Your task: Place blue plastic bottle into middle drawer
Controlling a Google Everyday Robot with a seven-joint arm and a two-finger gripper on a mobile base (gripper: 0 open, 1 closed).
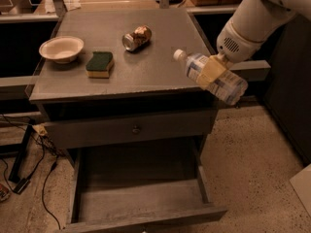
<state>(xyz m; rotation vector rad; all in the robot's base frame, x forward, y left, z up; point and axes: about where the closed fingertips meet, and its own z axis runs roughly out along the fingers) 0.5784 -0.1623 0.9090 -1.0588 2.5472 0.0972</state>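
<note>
Over right tabletop (146,74) edge, claw (210,71) clamps clear bottle (229,87).

Tan tool (210,71) around blue-labelled bottle (229,87), green-yellow sponge (100,64), grey drawer (141,198)

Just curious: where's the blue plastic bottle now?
Right side of the camera view: the gripper holds the blue plastic bottle tilted at the front right corner of the cabinet top, right of the can.
</note>
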